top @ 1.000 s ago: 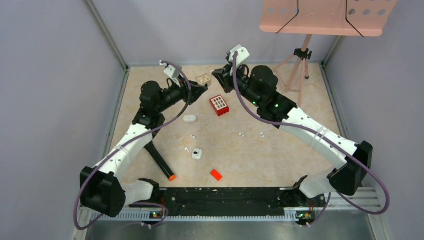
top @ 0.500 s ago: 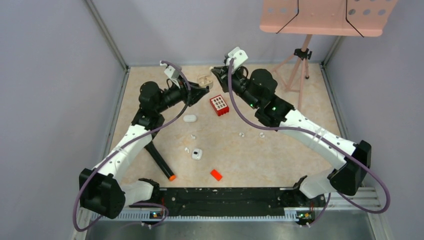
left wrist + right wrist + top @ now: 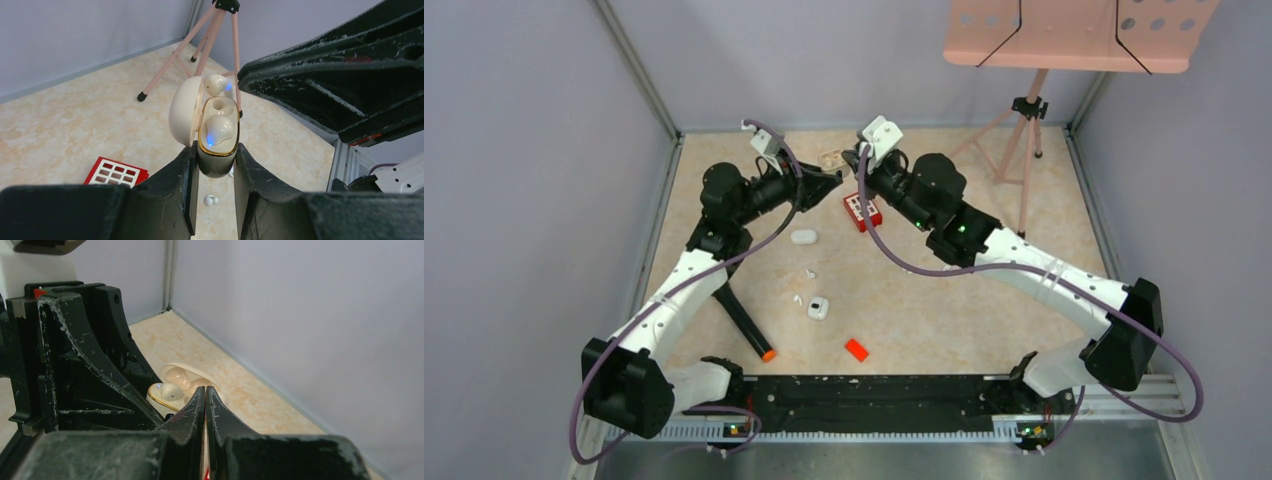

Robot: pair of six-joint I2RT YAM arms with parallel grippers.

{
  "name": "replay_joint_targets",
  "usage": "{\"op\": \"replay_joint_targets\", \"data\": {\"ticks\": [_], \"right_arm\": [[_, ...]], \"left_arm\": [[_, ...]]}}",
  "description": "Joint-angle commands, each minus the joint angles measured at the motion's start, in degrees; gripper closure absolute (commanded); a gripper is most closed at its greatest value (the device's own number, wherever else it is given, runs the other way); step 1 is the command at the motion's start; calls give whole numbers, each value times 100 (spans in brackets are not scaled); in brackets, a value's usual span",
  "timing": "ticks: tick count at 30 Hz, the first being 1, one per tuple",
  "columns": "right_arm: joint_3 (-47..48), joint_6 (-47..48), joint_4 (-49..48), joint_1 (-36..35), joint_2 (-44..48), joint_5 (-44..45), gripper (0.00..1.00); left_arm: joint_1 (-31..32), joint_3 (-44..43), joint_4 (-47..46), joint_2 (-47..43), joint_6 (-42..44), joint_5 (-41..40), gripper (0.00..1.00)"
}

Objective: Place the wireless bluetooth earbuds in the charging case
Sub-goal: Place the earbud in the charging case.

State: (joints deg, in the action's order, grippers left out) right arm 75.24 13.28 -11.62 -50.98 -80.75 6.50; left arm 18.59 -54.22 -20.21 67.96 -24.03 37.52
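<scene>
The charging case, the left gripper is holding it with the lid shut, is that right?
Not quite. The left gripper is holding the charging case, but its lid is open, not shut, as the left wrist view shows.

Stands upright, lid open, pinched in the left gripper (image 3: 214,150): cream, gold-rimmed charging case (image 3: 215,164), one earbud (image 3: 218,127) seated, glowing blue, second earbud (image 3: 215,84) by the lid, tiny white earbuds (image 3: 809,273) loose on the table (image 3: 924,320).
</scene>
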Motion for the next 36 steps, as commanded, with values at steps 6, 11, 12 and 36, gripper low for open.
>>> {"op": "replay_joint_targets", "data": {"ticks": [6,11,12,36], "right_arm": [[8,141,-308,-130,193,226,100],[371,-127,268,52,310,647,100],[354,-272,466,180,360,684,100],[-174,-640,4030,3098,-1058,127,72]], "left_arm": [[4,-187,-285,-205,15,-112,100],[-36,212,-102,-257,663,-213,100],[-56,348,-99,-298,761,-330,100],[-341,911,1043,-924,1705,-861,100]]}}
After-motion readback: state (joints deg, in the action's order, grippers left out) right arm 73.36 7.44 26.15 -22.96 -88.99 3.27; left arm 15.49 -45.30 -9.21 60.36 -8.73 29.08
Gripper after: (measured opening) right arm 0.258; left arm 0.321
